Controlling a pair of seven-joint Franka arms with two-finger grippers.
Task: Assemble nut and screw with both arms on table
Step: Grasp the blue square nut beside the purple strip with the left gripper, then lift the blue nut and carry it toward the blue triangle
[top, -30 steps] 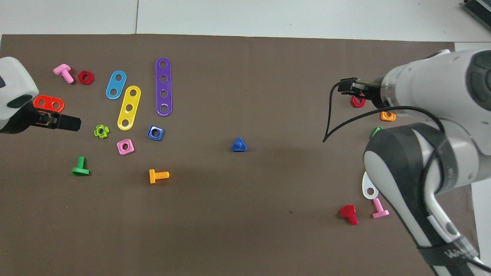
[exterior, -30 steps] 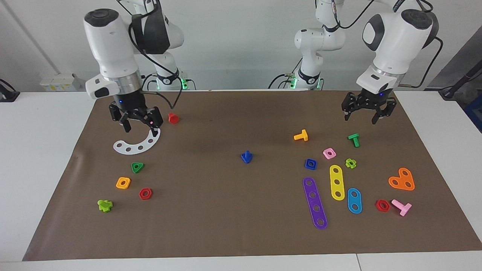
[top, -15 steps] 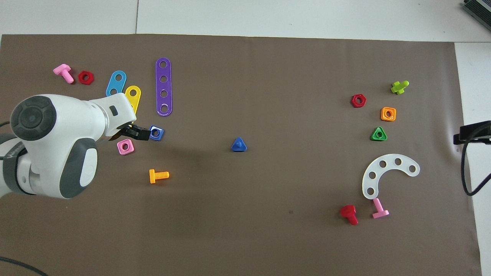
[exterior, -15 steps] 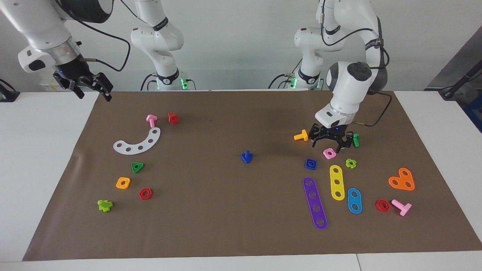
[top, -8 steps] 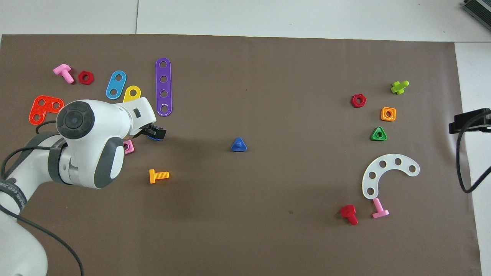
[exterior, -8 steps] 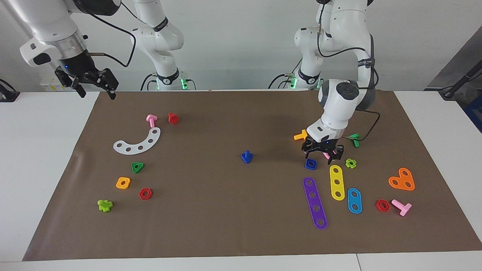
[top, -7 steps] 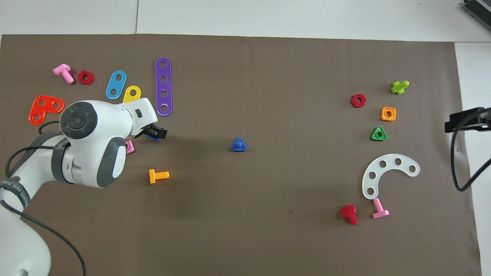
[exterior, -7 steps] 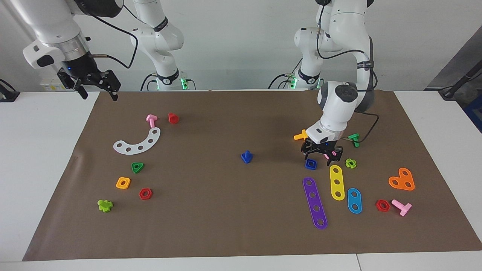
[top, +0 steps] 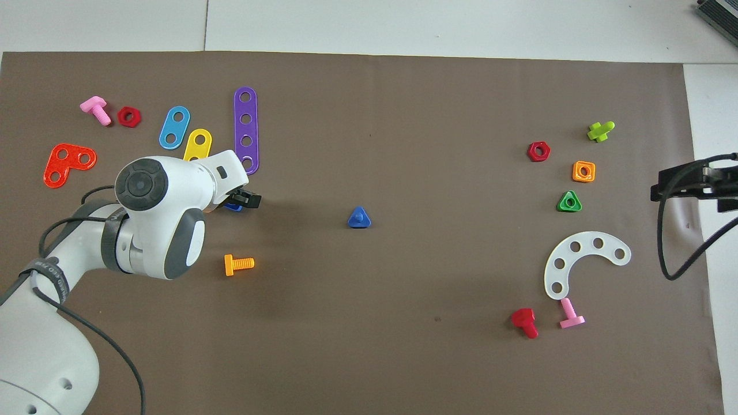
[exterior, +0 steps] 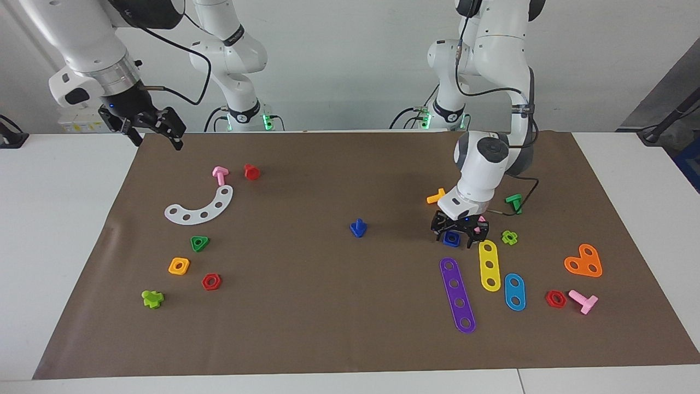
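There are seven bolts (exterior: pixel 357 227) on the mat (exterior: pixel 328 328): three by the left pincer (exterior: pixel 453 240), three by the right pincer (exterior: pixel 157 143), and one between them. There are seven nuts (exterior: pixel 179 266): four by the left pincer, three nearer the right pincer. There are five flat strips (exterior: pixel 457 295) with holes, and two pincers.

- Mat (exterior: pixel 328 328): matt brown paper, faintly creased.
- Nut (exterior: pixel 451 237), screw (exterior: pixel 357 228): glossy blue plastic.
- Arms (exterior: pixel 481 164): smooth white glossy shells.
- Worktop (exterior: pixel 54 219): smooth white.
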